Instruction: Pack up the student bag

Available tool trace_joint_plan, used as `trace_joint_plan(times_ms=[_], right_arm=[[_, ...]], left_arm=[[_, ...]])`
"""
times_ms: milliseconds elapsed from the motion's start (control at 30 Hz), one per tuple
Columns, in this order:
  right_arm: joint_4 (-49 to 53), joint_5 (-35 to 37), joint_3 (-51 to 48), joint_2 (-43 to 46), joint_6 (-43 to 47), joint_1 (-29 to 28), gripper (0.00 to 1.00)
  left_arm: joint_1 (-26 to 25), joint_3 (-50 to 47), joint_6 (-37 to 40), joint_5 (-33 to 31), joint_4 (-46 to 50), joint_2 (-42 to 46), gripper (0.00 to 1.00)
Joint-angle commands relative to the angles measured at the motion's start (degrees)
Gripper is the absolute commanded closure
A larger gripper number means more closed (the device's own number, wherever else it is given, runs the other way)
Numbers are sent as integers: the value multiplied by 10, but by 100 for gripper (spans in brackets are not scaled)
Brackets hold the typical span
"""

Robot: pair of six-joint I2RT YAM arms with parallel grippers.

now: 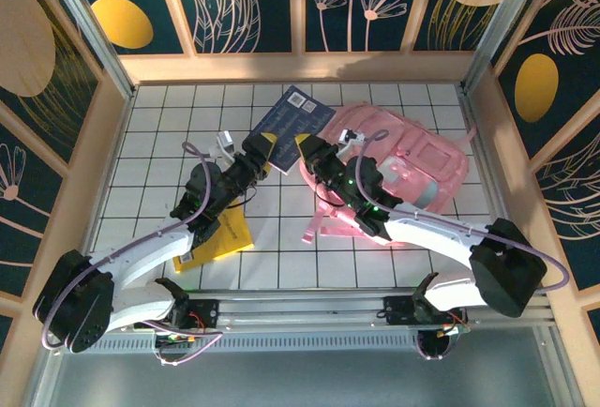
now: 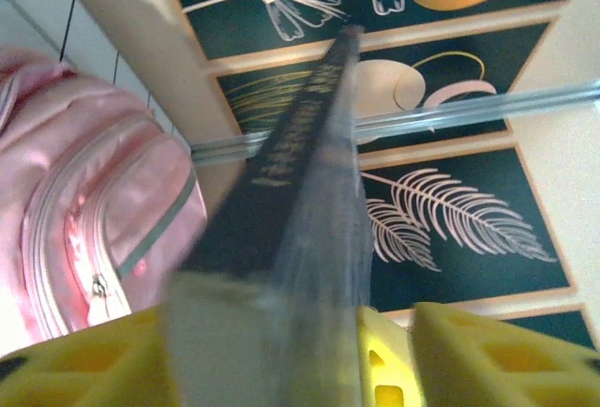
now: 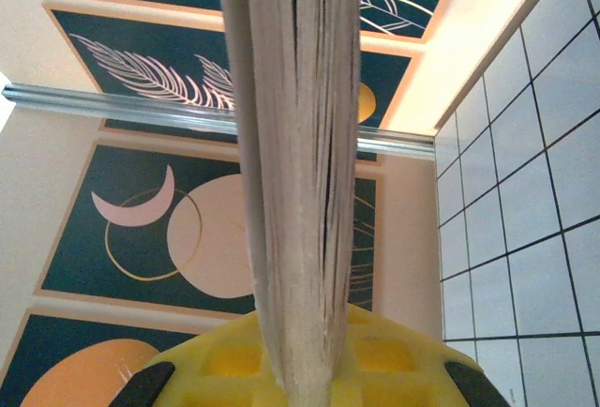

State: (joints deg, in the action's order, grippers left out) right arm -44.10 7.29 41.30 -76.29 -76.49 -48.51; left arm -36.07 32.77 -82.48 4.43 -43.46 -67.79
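Observation:
The student bag (image 1: 412, 158), a big pink backpack, lies on the tiled floor right of centre; in the left wrist view the bag (image 2: 84, 191) shows its zipped side. A dark blue book (image 1: 298, 112) is up in the air just left of the bag, held by my right gripper. My left gripper (image 1: 269, 147) has its yellow fingers open around the book's lower left part, with the book (image 2: 309, 173) seen spine-on between them. My right gripper (image 1: 305, 149) is shut on the book's near edge. In the right wrist view the book's page block (image 3: 295, 144) rises from my right gripper (image 3: 309, 374).
A yellow book (image 1: 223, 236) lies flat under my left arm near the front left. Wooden patterned walls (image 1: 300, 65) enclose the floor on three sides.

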Motion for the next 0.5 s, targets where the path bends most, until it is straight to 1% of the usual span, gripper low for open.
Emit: trace_joint_plan(times_ms=[0,67,100,367,467], right_arm=[[-66,23,-4,4,-8,-7,100],[-67,30,-4,3,-7,-11,100],[-64,34,-4,2,-7,-13,100],[-67,35,4,-20,-8,-20,100],[-67,34,6,-27,-8,-20,100]], left_arm=[[-2,19,10,-11,-49,-3,52],[-2,16,7,-12,-58,-5,60],[-2,14,4,-10,-65,-8,61],[-10,24,5,9,-81,-26,63],[-9,24,9,7,-73,-25,66]])
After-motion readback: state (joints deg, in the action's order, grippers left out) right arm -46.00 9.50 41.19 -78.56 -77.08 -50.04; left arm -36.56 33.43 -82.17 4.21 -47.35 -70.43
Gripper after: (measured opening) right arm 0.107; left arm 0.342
